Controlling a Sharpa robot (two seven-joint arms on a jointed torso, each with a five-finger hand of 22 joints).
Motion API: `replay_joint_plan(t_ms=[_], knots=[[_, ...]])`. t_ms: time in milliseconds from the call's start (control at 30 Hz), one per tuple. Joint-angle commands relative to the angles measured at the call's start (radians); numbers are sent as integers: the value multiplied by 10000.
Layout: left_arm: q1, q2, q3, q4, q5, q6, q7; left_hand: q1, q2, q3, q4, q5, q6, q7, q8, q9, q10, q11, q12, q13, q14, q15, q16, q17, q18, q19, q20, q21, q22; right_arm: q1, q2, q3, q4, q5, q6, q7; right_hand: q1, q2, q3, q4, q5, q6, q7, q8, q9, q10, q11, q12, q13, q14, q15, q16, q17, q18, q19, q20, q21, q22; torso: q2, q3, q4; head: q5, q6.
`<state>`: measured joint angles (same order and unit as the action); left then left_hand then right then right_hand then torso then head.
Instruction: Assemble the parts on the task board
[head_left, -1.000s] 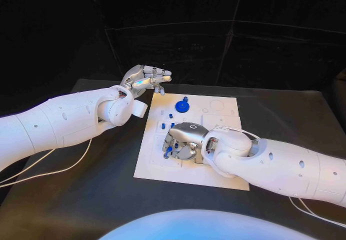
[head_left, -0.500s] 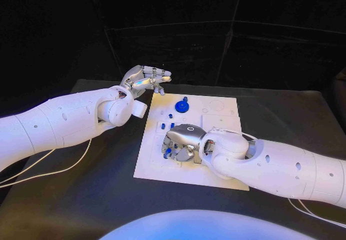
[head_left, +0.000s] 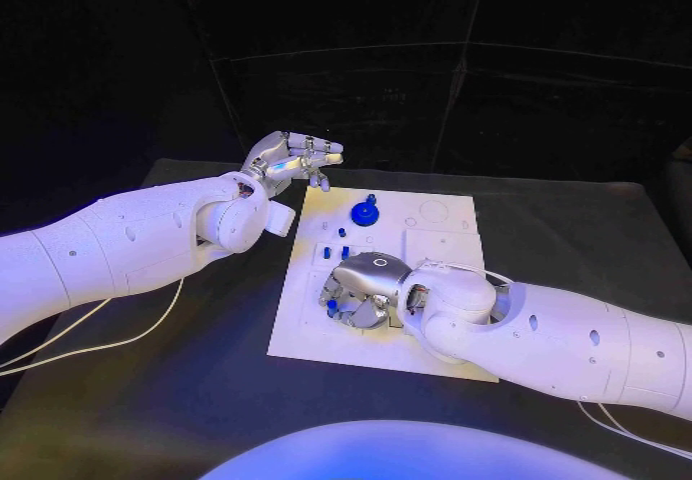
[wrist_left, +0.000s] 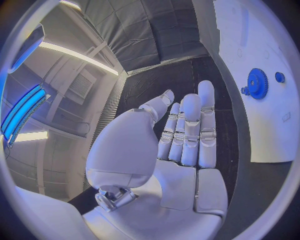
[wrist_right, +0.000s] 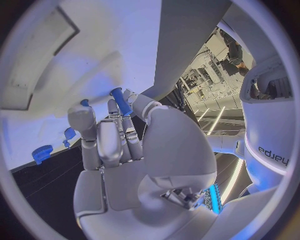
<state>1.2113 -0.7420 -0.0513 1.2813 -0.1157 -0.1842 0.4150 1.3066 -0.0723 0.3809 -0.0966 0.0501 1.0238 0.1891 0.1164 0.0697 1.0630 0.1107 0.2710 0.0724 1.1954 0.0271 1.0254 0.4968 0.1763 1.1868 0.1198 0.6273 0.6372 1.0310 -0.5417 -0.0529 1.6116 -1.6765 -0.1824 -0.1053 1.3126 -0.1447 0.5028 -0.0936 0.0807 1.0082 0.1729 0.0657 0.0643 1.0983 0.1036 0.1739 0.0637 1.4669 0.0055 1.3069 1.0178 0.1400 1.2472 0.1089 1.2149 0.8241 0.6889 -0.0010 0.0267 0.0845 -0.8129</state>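
left hand (head_left: 293, 157) is held raised beyond the far left corner of the task board (head_left: 447, 232), fingers (wrist_left: 190, 131) stretched out side by side, thumb bent across, nothing gripped. on the board near its far edge a blue gear (head_left: 365, 212) is seen, with a small blue knob (wrist_left: 279, 77) just beside it. small blue parts (head_left: 340, 250) lie along the board's left side, between gear and right hand. right hand (head_left: 366, 290) is lowered over the middle of the board's left half, palm down; a blue peg (wrist_right: 121, 101) is pinched between thumb and fingertips, close over the white surface. contact of peg with board cannot be told.
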Motion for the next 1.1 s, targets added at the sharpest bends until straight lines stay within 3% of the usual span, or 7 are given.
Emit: replay_joint_plan(t_ms=[33,333,600,767,833,967,1100], knots=[[14,5,8,8,32,110,25,-42,70,-60,10,4,-78,-26,65,-4,-71,20,60,-11,-61,-19,-39,-11,62,-5,33,-37,-12,19,10,5,38,-15,-226,225,-89,-35,-132,13,0,-123,0,-31,4,-96,11,-58,-7,110,90,23,-9,-33,-44,66,-39,-15,2,-1,1,4,-9],[14,-5,8,10,32,114,14,-42,70,-60,10,4,-78,-26,65,-4,-71,20,60,-11,-61,-19,-39,-11,62,-5,33,-37,-12,19,-40,4,66,10,-532,244,-160,-113,-405,58,58,-280,4,-23,13,-465,60,-202,-15,60,129,-42,-153,12,-170,97,-185,-278,1,1,-7,-3,-11],[14,-16,8,3,32,124,-8,-36,77,-77,13,2,-89,-22,78,-2,-86,23,78,-10,-67,-17,-37,-24,62,-1,35,-51,-23,13,-386,5,306,215,-1926,587,-15,-124,-1827,131,187,-1042,-38,5,29,-1613,107,-146,40,-88,173,-297,-626,134,-538,151,-705,-1067,-12,6,-2,-50,31],[14,-33,8,-19,32,119,-16,-36,77,-77,13,2,-89,-22,78,-2,-86,23,78,-10,-67,-17,-37,-24,62,-1,35,-51,-23,29,-1076,39,908,928,-2541,1044,99,9,-2885,294,445,-1279,-61,12,36,-1748,74,280,59,-85,154,-370,-765,143,-508,137,-810,-1189,-35,4,-25,-128,76],[14,-39,7,-24,32,117,-20,-36,77,-77,13,2,-89,-22,78,-2,-86,23,78,-10,-67,-17,-37,-24,62,-1,35,-51,-23,101,-1517,155,1233,1634,-2714,1152,66,90,-3248,414,524,-1231,-28,40,50,-1551,39,513,77,-79,125,-395,-803,142,-464,112,-809,-1177,-35,0,-11,-217,108],[14,-65,3,-19,32,106,-32,-36,77,-77,13,2,-89,-22,78,-2,-86,23,78,-10,-67,-17,-37,-24,62,-1,35,-51,-23,510,-2709,309,1805,3590,-2517,774,-82,439,-3518,683,776,-472,15,378,172,-30,-70,1354,286,41,49,-178,-415,98,-252,63,-630,-900,-38,-2,-38,-390,199],[13,-84,0,0,32,83,-38,-36,77,-77,13,2,-89,-22,78,-2,-86,23,78,-10,-67,-17,-37,-24,62,-1,35,-51,-23,711,-3760,350,2250,4132,-1922,75,-244,502,-3698,878,936,-8,-285,608,228,1291,-438,2020,632,309,-221,485,841,-80,287,-145,-23,187,-69,-27,-86,-505,277]])
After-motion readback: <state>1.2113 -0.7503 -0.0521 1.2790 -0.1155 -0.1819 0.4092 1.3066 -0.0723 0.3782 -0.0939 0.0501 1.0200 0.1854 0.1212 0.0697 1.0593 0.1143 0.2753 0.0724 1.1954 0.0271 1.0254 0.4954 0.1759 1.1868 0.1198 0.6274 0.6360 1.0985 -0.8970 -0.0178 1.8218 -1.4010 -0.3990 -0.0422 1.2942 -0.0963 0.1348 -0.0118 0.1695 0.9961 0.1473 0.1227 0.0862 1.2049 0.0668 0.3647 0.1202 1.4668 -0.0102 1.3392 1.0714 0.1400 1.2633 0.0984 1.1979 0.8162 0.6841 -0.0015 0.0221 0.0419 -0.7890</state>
